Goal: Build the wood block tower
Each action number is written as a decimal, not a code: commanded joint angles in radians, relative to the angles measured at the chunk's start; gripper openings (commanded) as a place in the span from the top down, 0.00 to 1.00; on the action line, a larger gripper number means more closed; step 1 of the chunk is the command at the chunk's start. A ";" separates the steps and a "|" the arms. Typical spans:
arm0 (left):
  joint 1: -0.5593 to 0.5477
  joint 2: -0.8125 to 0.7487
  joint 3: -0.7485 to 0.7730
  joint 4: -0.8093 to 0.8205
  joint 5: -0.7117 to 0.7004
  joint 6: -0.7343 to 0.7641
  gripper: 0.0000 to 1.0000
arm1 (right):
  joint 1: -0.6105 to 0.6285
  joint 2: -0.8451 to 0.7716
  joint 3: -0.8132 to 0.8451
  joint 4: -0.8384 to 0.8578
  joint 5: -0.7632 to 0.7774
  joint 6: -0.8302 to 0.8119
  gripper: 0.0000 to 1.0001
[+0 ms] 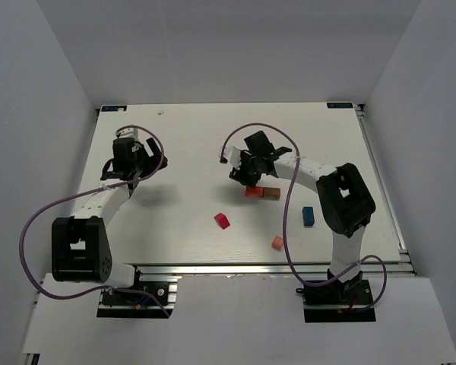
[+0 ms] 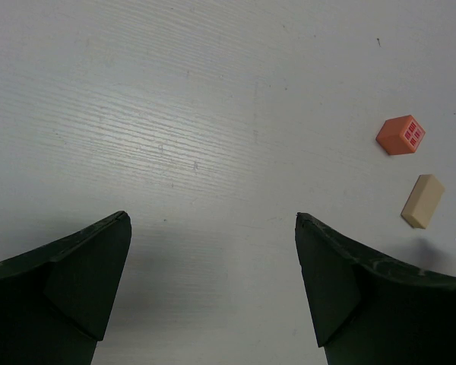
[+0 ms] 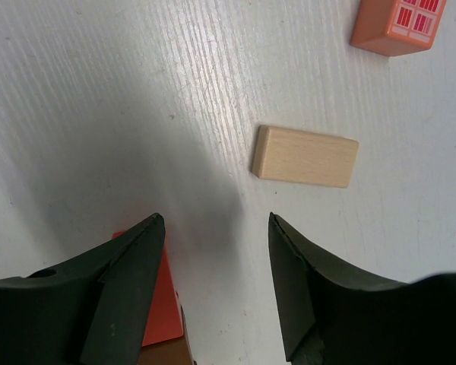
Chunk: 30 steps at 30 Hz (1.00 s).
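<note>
My right gripper, fingers apart and empty, half hides the tower's orange-red block mid-table; I see a smooth tan wooden bar near it. My left gripper gapes wide.

1 overhead view, 2 close downward wrist views — sharing tan block

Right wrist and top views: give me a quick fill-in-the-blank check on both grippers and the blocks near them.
1. The left gripper is ___, with nothing between its fingers.
2. The right gripper is open and holds ___.
3. The orange-red block sits against a second block whose colour is ___.
4. Ahead of the right gripper's fingers lies a bar coloured ___.
Missing words: open; nothing; brown; tan.
</note>
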 commanded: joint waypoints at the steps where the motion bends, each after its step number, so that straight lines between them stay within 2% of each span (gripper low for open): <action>1: -0.005 -0.031 0.014 -0.002 0.001 0.012 0.02 | 0.006 -0.010 0.001 0.014 0.009 -0.018 0.38; 20: -0.007 -0.039 0.014 -0.002 -0.006 0.017 0.02 | 0.006 -0.021 -0.017 0.001 0.027 -0.036 0.36; 28: -0.008 -0.044 0.016 -0.006 -0.006 0.018 0.02 | 0.006 -0.027 0.046 -0.018 -0.022 -0.013 0.35; 30: -0.008 -0.044 0.019 -0.007 -0.008 0.021 0.02 | 0.006 -0.036 0.064 -0.022 -0.043 0.005 0.31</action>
